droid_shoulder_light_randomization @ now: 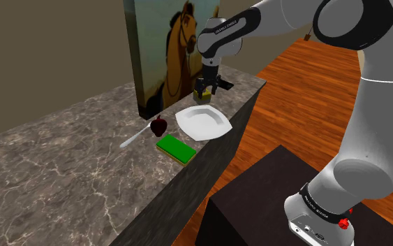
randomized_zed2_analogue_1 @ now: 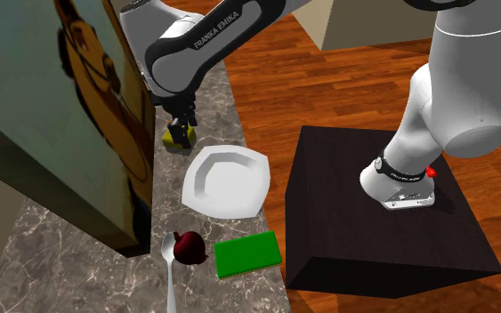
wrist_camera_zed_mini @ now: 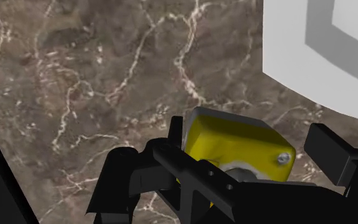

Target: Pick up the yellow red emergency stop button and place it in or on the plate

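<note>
Countertop (droid_shoulder_light_randomization: 62,161): grey-brown marble pattern, white veins.
Plate (droid_shoulder_light_randomization: 203,122): plain white, grey shading in the well.
Emergency stop button (wrist_camera_zed_mini: 234,143): yellow housing, small grey screw at one corner.
Gripper (randomized_zed2_analogue_1: 180,127): all black.
Arm (randomized_zed2_analogue_1: 471,89): white, dark joints.
Sponge (randomized_zed2_analogue_1: 247,254): bright green top, yellowish edge.
Apple (randomized_zed2_analogue_1: 189,248): dark red.
Spoon (randomized_zed2_analogue_1: 169,267): pale silver-grey.
Stand (randomized_zed2_analogue_1: 373,222): near-black.
Floor (randomized_zed2_analogue_1: 328,80): reddish-brown wood planks.
Painting (droid_shoulder_light_randomization: 177,49): brown horse with a dark mane on a blue-green ground.
</note>
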`<state>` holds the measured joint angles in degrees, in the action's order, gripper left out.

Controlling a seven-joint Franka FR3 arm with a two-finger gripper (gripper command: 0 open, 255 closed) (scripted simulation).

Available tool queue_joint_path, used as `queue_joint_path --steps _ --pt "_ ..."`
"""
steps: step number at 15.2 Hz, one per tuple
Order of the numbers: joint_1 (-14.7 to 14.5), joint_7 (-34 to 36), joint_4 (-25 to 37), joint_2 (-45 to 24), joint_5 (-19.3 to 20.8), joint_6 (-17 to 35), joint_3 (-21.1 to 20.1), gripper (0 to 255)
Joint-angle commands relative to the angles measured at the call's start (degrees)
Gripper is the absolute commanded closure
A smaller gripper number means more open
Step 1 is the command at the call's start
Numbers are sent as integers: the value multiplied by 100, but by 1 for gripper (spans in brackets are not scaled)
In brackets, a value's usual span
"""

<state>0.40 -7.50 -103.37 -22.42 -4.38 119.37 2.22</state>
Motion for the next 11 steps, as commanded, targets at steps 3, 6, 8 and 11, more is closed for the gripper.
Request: queue_joint_path --steps 3,6,8,11 --pt "0 -1 -10 3 0 9 0 0" --pt "0 0 -9 3 0 7 0 255" --pt "-1 0 -16 6 0 11 0 255" --pt "1 -3 -15 1 -1 14 0 255"
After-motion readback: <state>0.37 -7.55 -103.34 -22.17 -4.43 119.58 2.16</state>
